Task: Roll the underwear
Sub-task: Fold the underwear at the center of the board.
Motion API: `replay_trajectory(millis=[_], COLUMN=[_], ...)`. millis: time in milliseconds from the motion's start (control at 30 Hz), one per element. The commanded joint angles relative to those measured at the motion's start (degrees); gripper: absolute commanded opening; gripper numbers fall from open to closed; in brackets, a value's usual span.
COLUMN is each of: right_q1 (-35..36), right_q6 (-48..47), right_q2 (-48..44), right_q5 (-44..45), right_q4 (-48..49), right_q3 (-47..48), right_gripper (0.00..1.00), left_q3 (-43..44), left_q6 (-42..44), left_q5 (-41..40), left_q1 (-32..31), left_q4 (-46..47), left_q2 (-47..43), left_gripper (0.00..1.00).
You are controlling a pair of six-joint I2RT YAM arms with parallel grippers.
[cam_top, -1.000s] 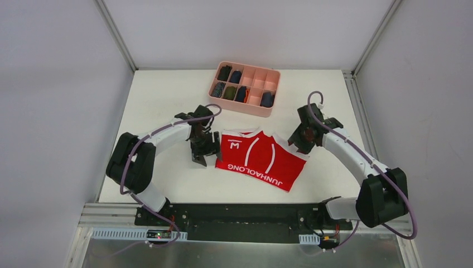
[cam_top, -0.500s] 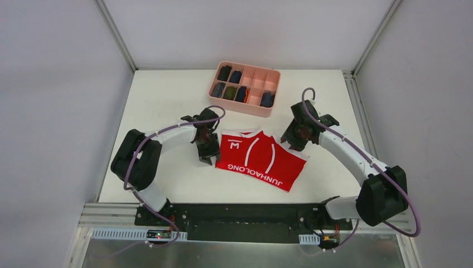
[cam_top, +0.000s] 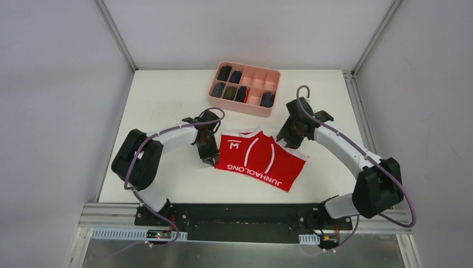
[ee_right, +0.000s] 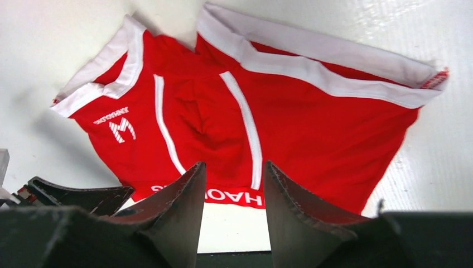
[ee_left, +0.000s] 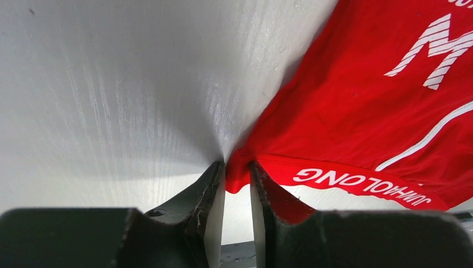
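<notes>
The red underwear (cam_top: 256,159) lies flat on the white table, its lettered band toward the near edge and its white-edged leg openings toward the far side. It also shows in the left wrist view (ee_left: 362,100) and the right wrist view (ee_right: 279,123). My left gripper (cam_top: 211,156) is at its left band corner, and the jaws are nearly together with the red corner pinched between the tips (ee_left: 237,166). My right gripper (cam_top: 290,139) hovers over the right leg edge. It is open and empty (ee_right: 233,166).
A pink divided tray (cam_top: 244,109) stands at the far middle of the table, holding several dark rolled garments (cam_top: 230,92). Metal frame posts run along the table's left and right sides. Both arm bases sit at the near edge.
My left gripper has moved down to the underwear's left corner and closed on it. My right gripper has moved left and farther in over the right leg edge.
</notes>
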Motion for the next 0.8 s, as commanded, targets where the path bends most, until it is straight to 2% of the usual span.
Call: replay_trajectory(millis=[0,233,433,767], right_q1=[3.4,12.8,17.1,17.8], right_q6=[1.9,6.6,7.4,8.9], right_q2=[2.5,14.1,25.8,39.9], right_q5=[-1.3,-2.3,-5.7,-8.9], right_q4=[1.7,6.5,8.6,8.3], right_q3=[4.9,13.7,23.5,35.7], right_gripper=[0.45,0.45,0.44,0.38], left_q3=[-0.9,0.1,-0.1,-1.5], left_q6=[-2.4,-3.4,-3.6,-2.5], left_q5=[-0.6,0.8,1.3,-0.5], left_q1=[-1.0,-1.1,-1.0,-0.9], left_q4=[1.1,1.9,2.8,2.8], left_q2=[1.2,0.9,0.0,-4.3], left_gripper=[0.22,0.00,0.00,0.00])
